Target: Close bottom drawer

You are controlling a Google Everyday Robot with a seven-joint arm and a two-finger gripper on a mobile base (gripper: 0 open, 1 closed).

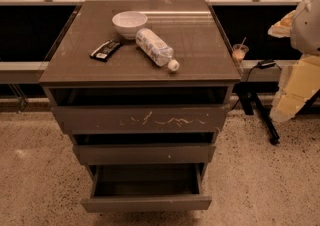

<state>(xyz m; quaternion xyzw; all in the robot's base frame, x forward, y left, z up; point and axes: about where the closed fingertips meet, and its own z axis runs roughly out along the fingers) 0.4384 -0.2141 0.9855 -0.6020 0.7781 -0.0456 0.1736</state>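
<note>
Down low, the bottom drawer (146, 193) sits pulled out, plain grey-brown front, shallow box showing. Over by the right edge hangs the claw (295, 87), wide open.

White bowl (129, 23), toppled water bottle (156, 48), dark packet (105, 50), plastic cup (240, 51)

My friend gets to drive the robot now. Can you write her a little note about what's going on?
Gripper: at the far right of the view, apart from the cabinet, touching nothing.
Bottom drawer: pulled out, sticking out further than the two drawers above it.
Done: nothing yet; the drawer is open.
Left: bring the gripper over to the bottom drawer's flat front and push it straight in until it shuts.
</note>
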